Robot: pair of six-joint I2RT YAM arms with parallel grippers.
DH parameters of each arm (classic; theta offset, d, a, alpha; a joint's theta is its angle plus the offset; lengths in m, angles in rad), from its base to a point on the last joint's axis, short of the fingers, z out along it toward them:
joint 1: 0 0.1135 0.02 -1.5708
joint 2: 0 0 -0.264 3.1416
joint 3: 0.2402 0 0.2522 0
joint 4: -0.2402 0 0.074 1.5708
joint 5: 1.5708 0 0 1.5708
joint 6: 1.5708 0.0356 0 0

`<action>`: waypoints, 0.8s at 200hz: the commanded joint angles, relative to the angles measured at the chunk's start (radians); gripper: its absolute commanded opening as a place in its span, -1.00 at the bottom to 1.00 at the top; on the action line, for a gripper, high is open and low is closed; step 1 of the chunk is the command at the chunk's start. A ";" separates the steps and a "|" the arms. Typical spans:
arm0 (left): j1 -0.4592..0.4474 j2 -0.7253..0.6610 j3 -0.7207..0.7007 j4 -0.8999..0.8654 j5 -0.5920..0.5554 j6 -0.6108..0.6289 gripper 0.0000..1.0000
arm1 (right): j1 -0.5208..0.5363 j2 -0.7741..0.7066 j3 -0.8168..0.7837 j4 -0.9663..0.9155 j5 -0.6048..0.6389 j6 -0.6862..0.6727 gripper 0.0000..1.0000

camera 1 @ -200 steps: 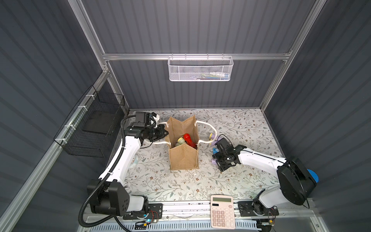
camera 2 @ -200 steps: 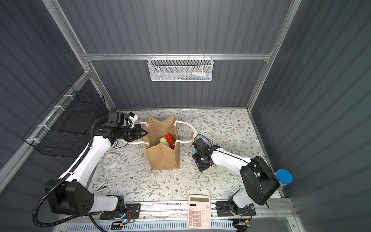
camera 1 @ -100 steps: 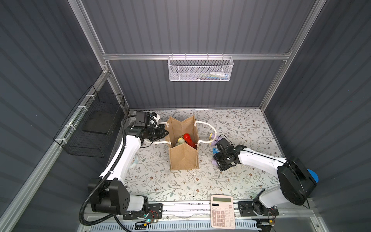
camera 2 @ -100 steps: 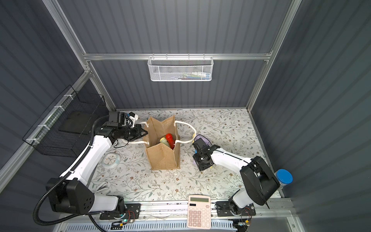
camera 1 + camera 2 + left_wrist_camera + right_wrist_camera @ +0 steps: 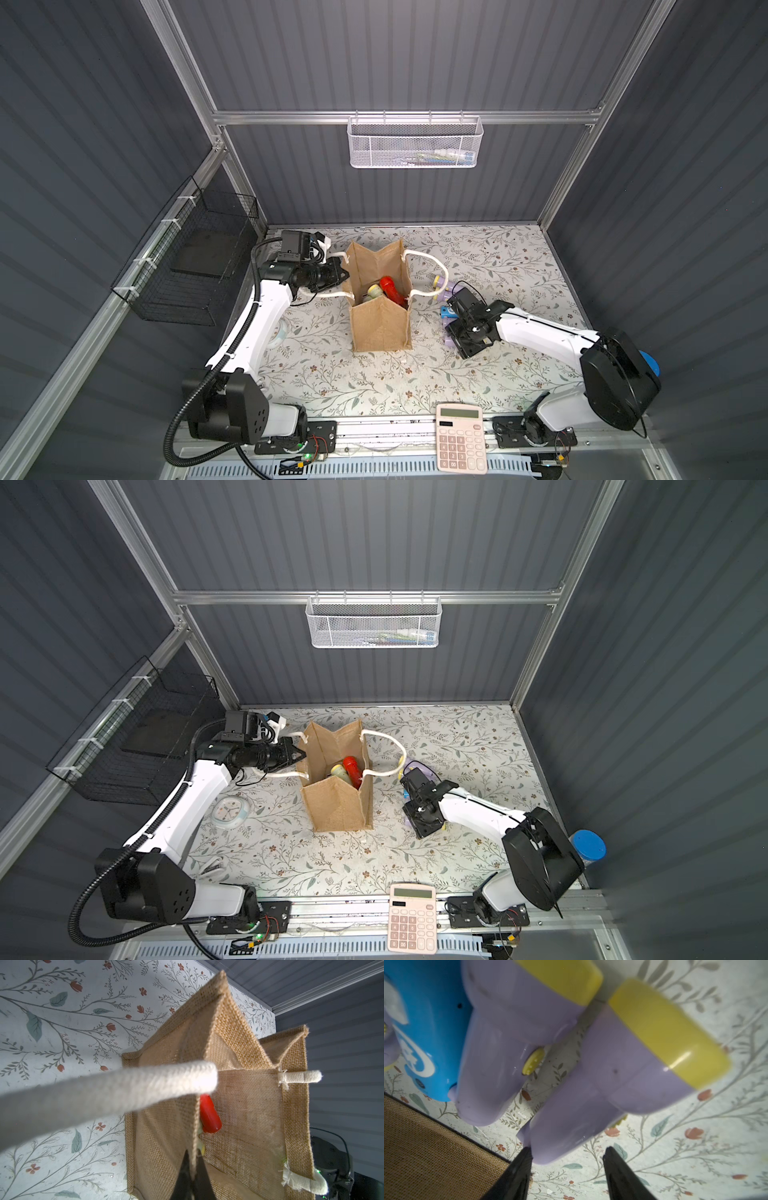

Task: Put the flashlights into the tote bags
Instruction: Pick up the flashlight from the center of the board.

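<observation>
- The boxy tan jute tote bag (image 5: 380, 328) is seen standing upright, mouth open, straight ahead of the left pincer (image 5: 193, 1156). One thick white rope handle (image 5: 124, 1088) is slung close past that pincer.
- The floral table top (image 5: 498, 266) is spread beneath the right pincer (image 5: 568, 1153), which is lowered almost onto it, just beside the bag's opposite wall.
- The left pincer is clamped tight on the bag's near jute edge, the fabric nipped between both black jaws. The bag is judged to be steadied and kept open for loading.
- The right pincer is set narrowly apart, and nothing is gripped yet.
- A lilac plastic flashlight with a yellow head (image 5: 612, 1076) is lying directly ahead of the right pincer. Its tail is poked between the jaws, one finger is touched, and a gap is left at the other. A pick-up is judged to be the step in hand.
- A second lilac-and-yellow flashlight (image 5: 508, 1043) and a blue flashlight (image 5: 429, 1032) with white print are lying side by side, off to the bag side of the right pincer.
- A red flashlight (image 5: 208, 1115) and a pale green flashlight (image 5: 374, 291) are already inside the bag, just beyond the left pincer's pinch.
- Next, a deeper reach along the smooth tapered tail is called for before the jaws are closed. Then the flashlight must be lifted above the rim, carried clear of the rope and dropped inside.
</observation>
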 commanded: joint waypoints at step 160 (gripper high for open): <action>0.006 -0.014 0.034 -0.007 0.002 0.026 -1.00 | -0.009 0.126 -0.042 0.008 -0.070 0.016 0.10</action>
